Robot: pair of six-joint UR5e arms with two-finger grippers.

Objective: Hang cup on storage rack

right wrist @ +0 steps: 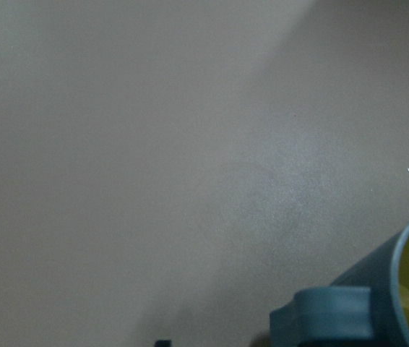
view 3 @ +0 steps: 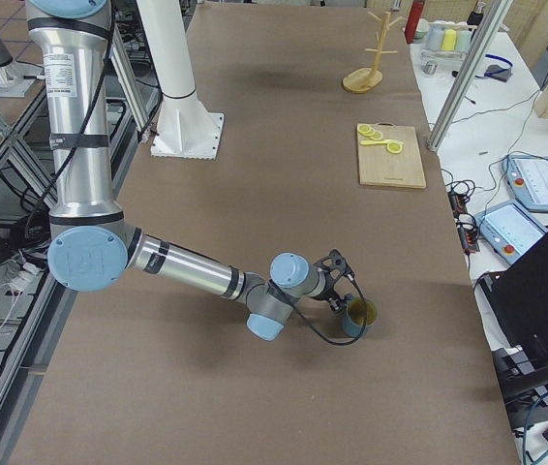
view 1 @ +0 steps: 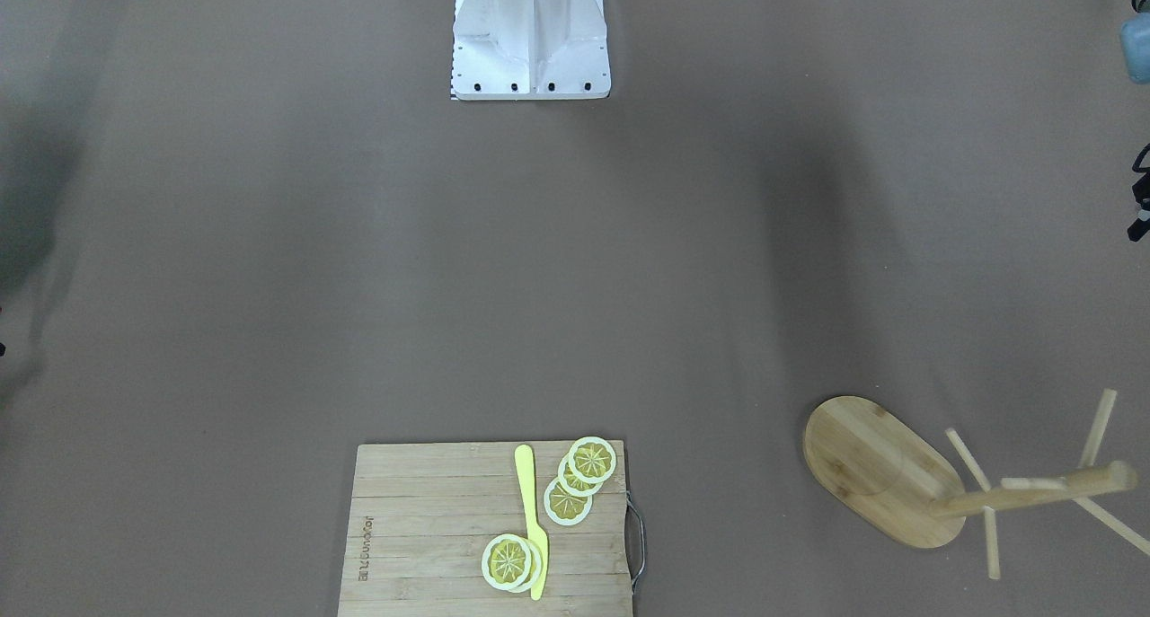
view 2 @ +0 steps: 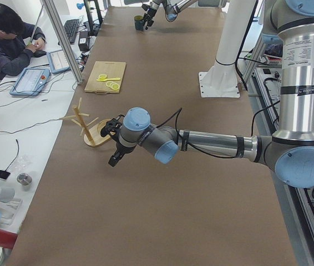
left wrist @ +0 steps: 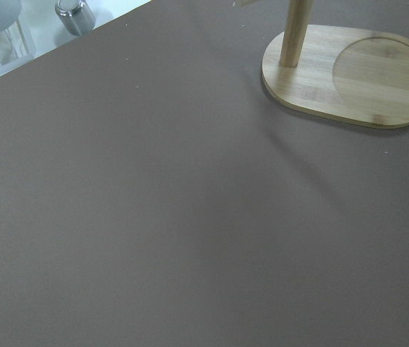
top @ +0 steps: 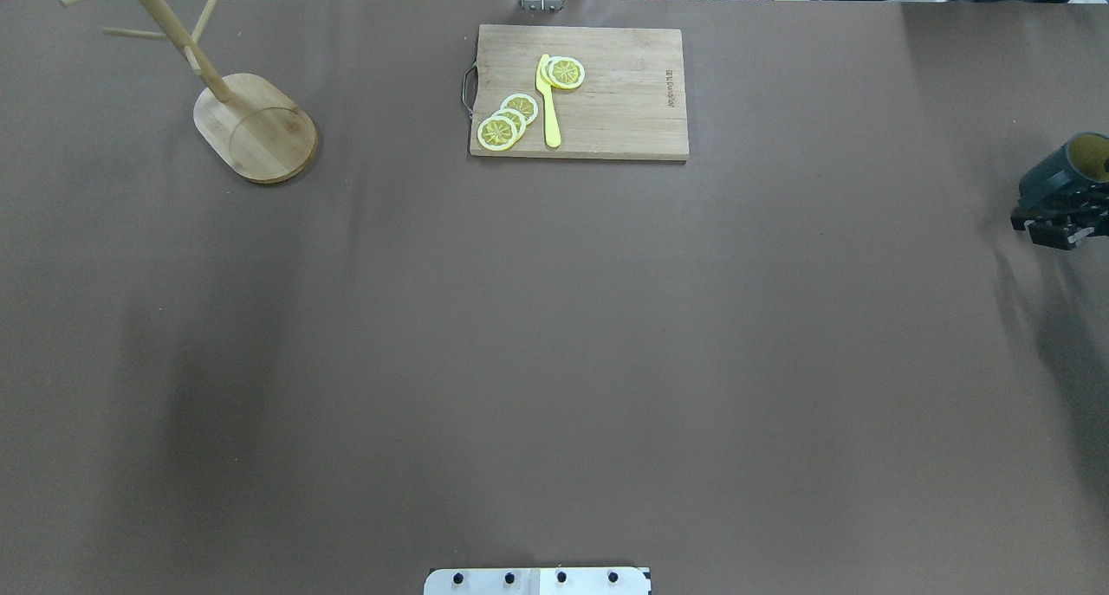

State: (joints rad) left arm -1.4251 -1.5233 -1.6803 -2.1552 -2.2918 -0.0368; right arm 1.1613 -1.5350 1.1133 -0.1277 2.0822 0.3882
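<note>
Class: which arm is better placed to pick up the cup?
Right. The right gripper is beside the cup at the table's right end. The left gripper hangs near the rack, at the opposite end.

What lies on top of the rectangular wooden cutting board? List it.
A yellow knife and round lemon slices in two overlapping clusters lie on the rectangular wooden cutting board. Overlaps hide parts of lower slices.
</note>
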